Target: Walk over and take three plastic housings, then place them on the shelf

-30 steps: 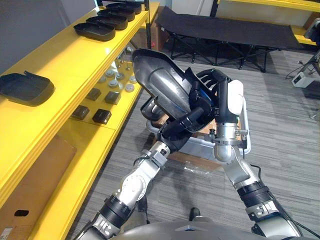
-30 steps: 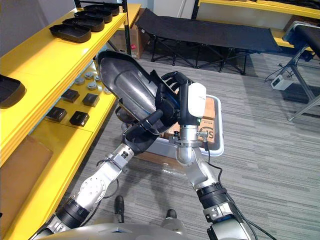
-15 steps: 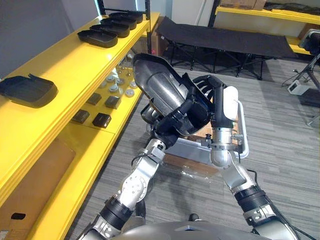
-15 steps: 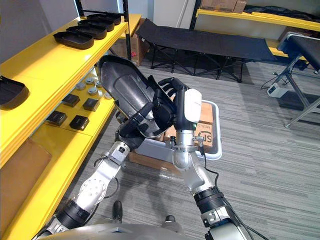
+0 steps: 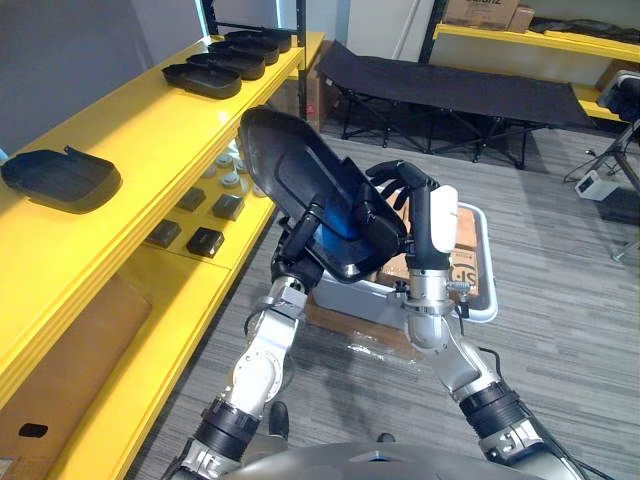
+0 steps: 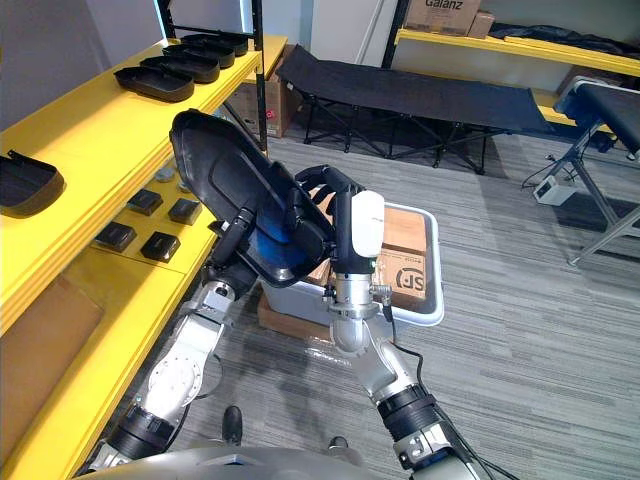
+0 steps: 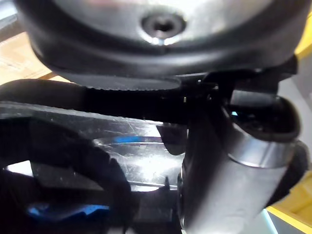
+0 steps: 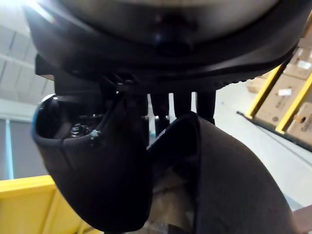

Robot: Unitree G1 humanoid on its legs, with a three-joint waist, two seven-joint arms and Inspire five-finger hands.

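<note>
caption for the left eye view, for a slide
Left robot hand and right robot hand hold a black plastic housing beside the yellow shelf.

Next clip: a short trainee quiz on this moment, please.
1. True or false: both the left hand and the right hand grip the large black plastic housing.
2. The lone black housing nearest the robot lies on: A) the top yellow shelf board; B) the floor; C) the cot.
3. Fill the gap: the brown cardboard box sits in a grey plastic ___.
Key: 1 true; 2 A; 3 bin.
</note>
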